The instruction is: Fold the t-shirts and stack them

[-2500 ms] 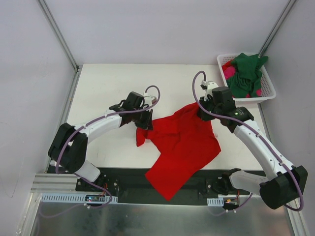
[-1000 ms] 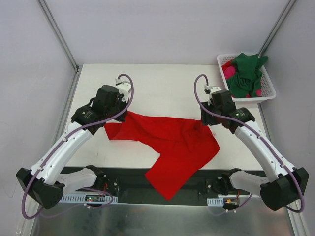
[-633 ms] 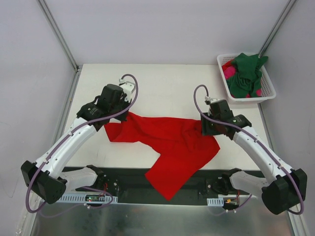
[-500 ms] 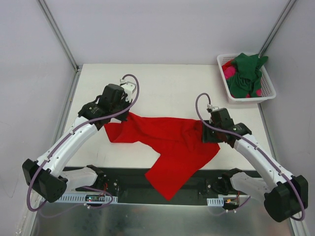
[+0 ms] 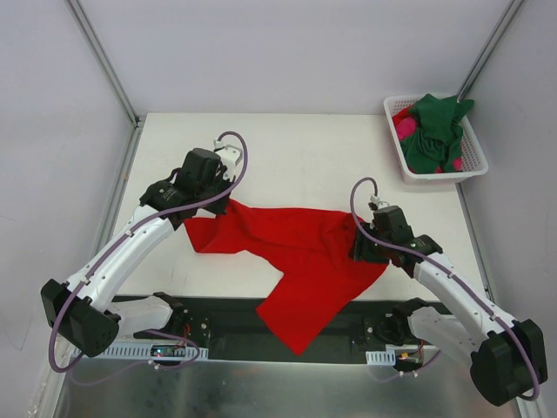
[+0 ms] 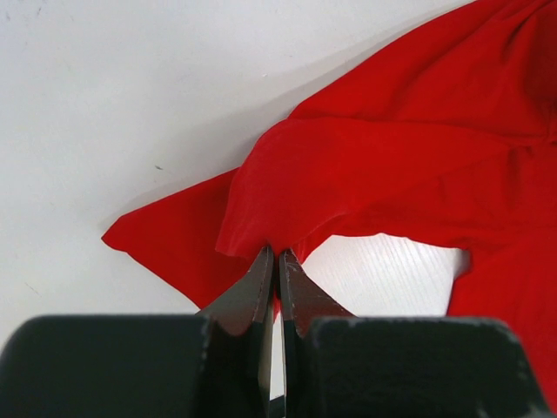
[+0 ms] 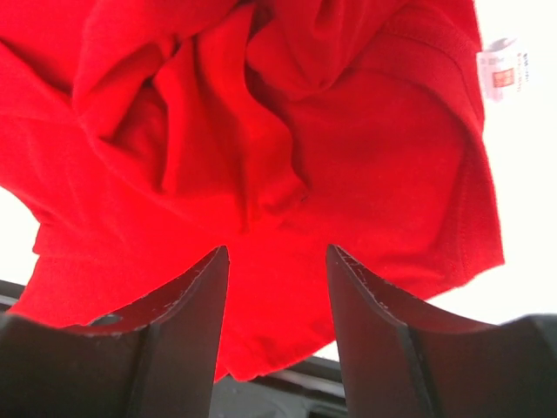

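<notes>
Red t-shirt (image 5: 296, 248) lying spread on desk (image 5: 305, 157), hem over near edge. Left gripper (image 6: 277, 254) is clamped on its left fold. Right gripper (image 7: 276, 248), jaws apart, hovers over its bunched right side, holding nothing.

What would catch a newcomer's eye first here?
A bright red t-shirt lies crumpled across the table, one corner hanging over the near edge. The left gripper pinches its left edge; the right gripper hovers open over its right side. A white basket at the far right corner holds a green shirt and pink cloth.
</notes>
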You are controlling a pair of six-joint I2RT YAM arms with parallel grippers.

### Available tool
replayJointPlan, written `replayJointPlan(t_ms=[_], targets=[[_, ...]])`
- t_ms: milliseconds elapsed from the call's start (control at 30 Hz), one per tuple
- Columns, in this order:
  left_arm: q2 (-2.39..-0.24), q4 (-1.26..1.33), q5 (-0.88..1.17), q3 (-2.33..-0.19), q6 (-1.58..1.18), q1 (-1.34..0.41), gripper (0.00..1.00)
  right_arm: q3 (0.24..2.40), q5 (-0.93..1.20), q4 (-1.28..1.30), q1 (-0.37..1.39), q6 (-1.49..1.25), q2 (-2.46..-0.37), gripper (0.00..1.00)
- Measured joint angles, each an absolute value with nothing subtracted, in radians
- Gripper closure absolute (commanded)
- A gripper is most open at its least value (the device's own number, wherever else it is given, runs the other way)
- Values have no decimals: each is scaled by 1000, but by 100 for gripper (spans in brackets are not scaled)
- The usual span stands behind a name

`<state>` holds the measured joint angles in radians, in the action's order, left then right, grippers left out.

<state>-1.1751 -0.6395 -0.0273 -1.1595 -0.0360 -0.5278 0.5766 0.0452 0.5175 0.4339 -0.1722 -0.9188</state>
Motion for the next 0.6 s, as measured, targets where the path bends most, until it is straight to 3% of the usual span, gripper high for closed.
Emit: replayJointPlan(t_ms=[600], targets=[[-1174, -633, -28, -1153, -36, -528, 100, 517, 56, 333, 435, -183, -1074, 50]])
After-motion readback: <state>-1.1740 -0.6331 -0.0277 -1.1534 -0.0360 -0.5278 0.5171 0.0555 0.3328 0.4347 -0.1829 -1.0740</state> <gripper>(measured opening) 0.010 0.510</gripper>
